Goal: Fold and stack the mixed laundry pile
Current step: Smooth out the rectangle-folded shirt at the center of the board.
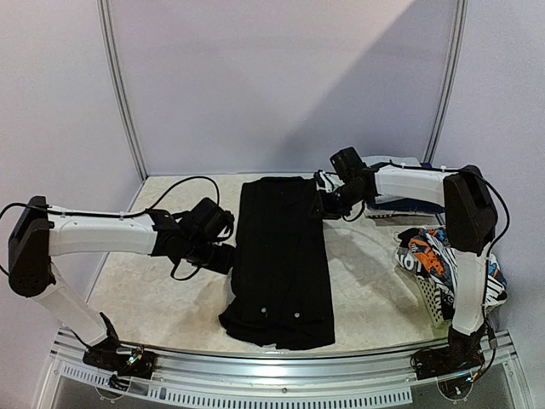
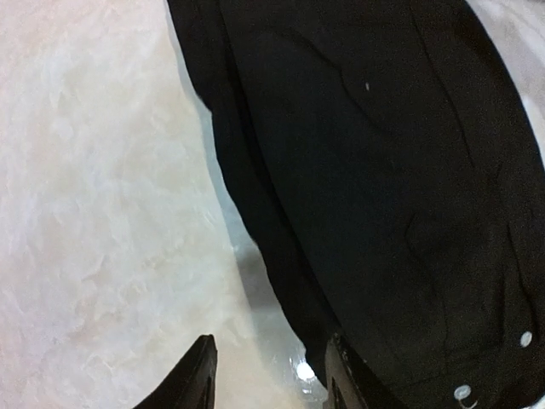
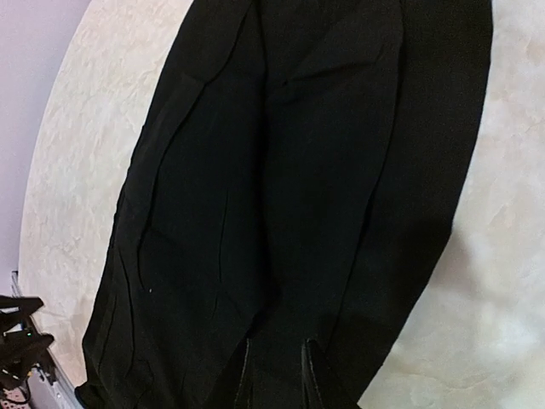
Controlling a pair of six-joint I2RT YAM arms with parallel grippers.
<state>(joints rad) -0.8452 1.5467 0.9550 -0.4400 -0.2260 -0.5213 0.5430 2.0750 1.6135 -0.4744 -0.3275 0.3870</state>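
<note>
A large black garment (image 1: 281, 256) lies flat as a long strip down the middle of the table, with small white snaps near its near end. My left gripper (image 1: 223, 256) is at its left edge. In the left wrist view this gripper (image 2: 271, 379) is open over bare table, its right finger against the black cloth's (image 2: 383, 170) edge. My right gripper (image 1: 326, 204) is at the garment's far right side. In the right wrist view its fingers (image 3: 278, 379) stand narrowly apart right over the black cloth (image 3: 298, 170); black on black hides whether cloth is pinched.
A white lattice basket (image 1: 434, 298) stands at the right edge with an orange-black-white printed piece (image 1: 423, 254) in it. Navy blue cloth (image 1: 407, 205) lies at the back right under the right arm. The table (image 1: 162, 290) is pale and marbled, with walls close behind.
</note>
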